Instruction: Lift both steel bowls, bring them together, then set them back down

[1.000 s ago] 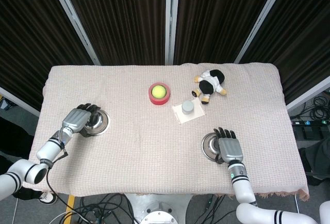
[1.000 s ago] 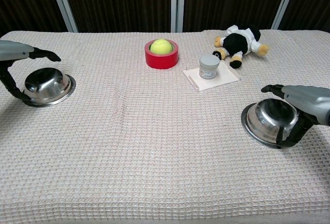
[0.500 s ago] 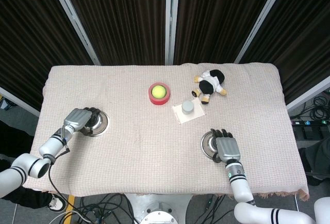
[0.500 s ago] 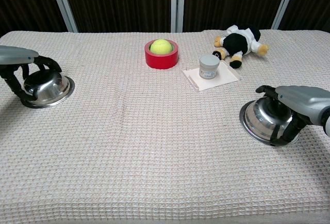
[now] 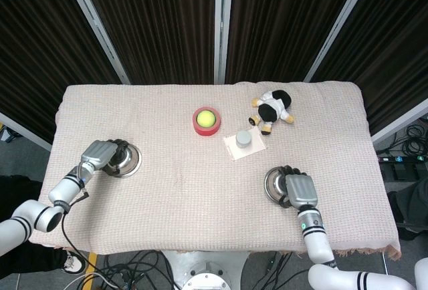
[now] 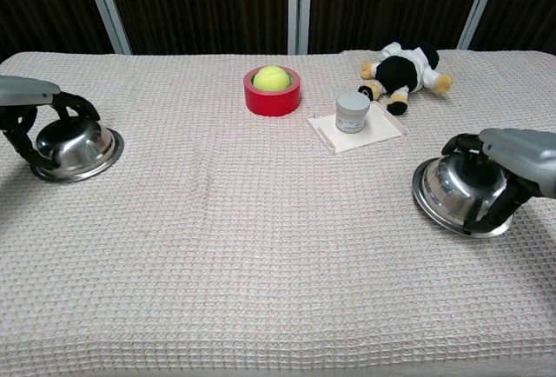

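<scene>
Two steel bowls stand upside down on the cloth-covered table. The left bowl (image 5: 125, 161) (image 6: 76, 148) sits near the table's left edge. My left hand (image 5: 100, 152) (image 6: 33, 104) lies over it, fingers curled down around its dome. The right bowl (image 5: 276, 184) (image 6: 456, 191) sits at the front right. My right hand (image 5: 299, 189) (image 6: 511, 156) grips it from the outer side, fingers wrapped over the top. Both bowls look to be resting on the cloth.
A yellow-green ball (image 5: 206, 117) sits in a red ring (image 6: 273, 97) at the table's middle back. A small grey jar (image 6: 352, 111) stands on a white card (image 6: 380, 132), with a plush toy (image 6: 407, 66) behind it. The table's edges (image 5: 221, 243) are close to both hands.
Both hands went from spread above the bowls to curled tightly around them. The right bowl has shifted slightly to the right under its hand.
</scene>
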